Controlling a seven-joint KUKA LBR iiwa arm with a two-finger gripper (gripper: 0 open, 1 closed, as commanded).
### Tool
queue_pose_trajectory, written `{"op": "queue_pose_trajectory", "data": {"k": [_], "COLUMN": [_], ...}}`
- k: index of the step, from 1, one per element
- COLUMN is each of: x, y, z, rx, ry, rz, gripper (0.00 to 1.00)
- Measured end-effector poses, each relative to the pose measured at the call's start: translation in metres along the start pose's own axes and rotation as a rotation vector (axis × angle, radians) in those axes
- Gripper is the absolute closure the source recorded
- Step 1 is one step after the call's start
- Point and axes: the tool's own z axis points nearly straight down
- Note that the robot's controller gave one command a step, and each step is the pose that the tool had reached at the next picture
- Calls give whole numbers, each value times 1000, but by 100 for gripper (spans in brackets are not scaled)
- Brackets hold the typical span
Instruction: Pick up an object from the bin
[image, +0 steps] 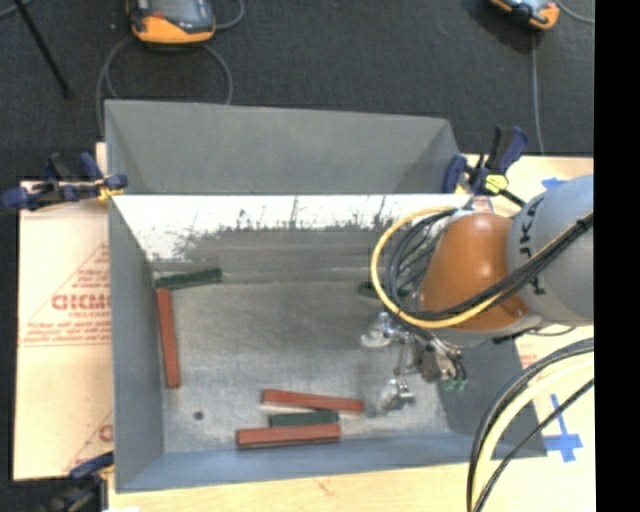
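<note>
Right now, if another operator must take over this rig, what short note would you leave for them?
Gripper: low in the right part of the bin, at the right end of the red-and-white bar. I cannot tell whether it is open or shut, and I see nothing held.
Things: just in front of that bar lie a short dark green bar and the front red-brown bar. The left red-brown bar lies along the left wall, and the back green bar is at its far end.
Done: nothing is lifted yet.
Left: grasp one bar, probably the red-and-white one, and raise it out.
</note>
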Motion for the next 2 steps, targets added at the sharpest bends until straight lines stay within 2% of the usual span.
{"op": "queue_pose_trajectory", "data": {"k": [1,2], "x": [-4,-10], "y": [54,57], "z": [13,14], "rx": [4,3], "ry": [12,-19], "rz": [-97,-98], "gripper": [100,0]}}
